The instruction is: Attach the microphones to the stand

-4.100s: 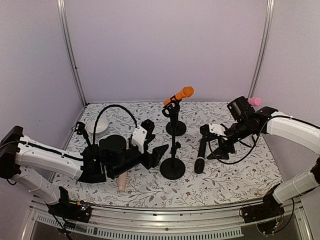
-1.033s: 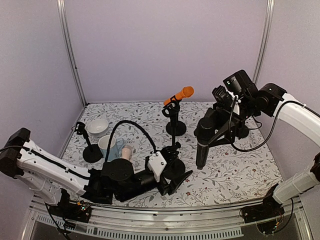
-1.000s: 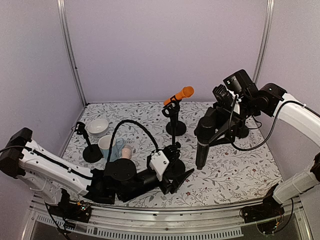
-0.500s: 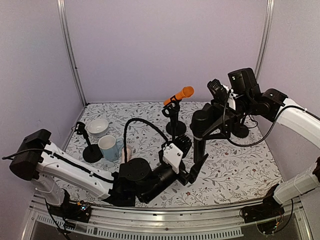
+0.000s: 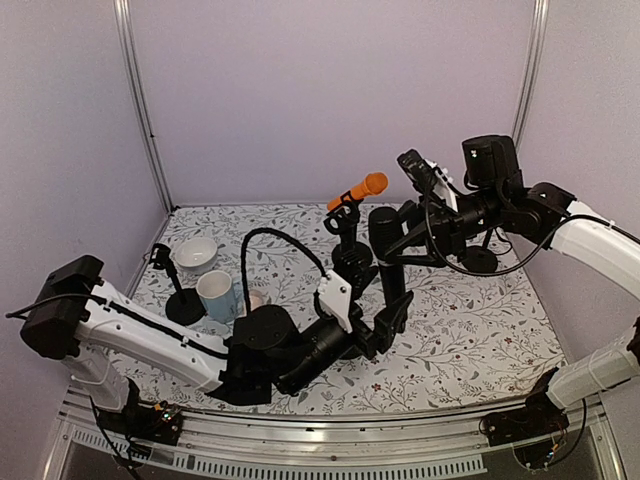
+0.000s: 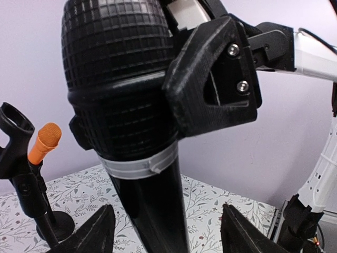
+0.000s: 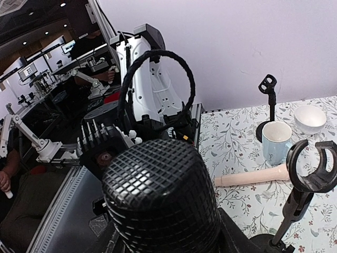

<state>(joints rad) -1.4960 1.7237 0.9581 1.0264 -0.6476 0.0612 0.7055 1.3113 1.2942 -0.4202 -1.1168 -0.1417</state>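
My right gripper [image 5: 405,235] is shut on the head of the black microphone [image 5: 392,270], which hangs upright above the table. In the right wrist view its meshed head [image 7: 163,195] fills the space between the jaws. My left gripper [image 5: 392,312] is open and straddles the lower handle [image 6: 158,211], with a gap on each side of it. The orange microphone [image 5: 360,188] sits in the clip of the far stand [image 5: 351,252]. The beige-pink microphone [image 7: 253,176] lies flat on the table. An empty stand clip [image 7: 315,168] rises near the black microphone. The pink microphone is out of view.
A blue-and-white mug [image 5: 215,295] and a white bowl [image 5: 195,253] stand at the left. Beside them is another empty stand [image 5: 172,280]. A black stand base [image 5: 480,260] sits under my right arm. The left arm's cable [image 5: 270,240] arcs over the middle.
My right gripper has carried the black microphone up and left toward the middle. My left gripper has swung up and right, and now has a finger on each side of its handle.
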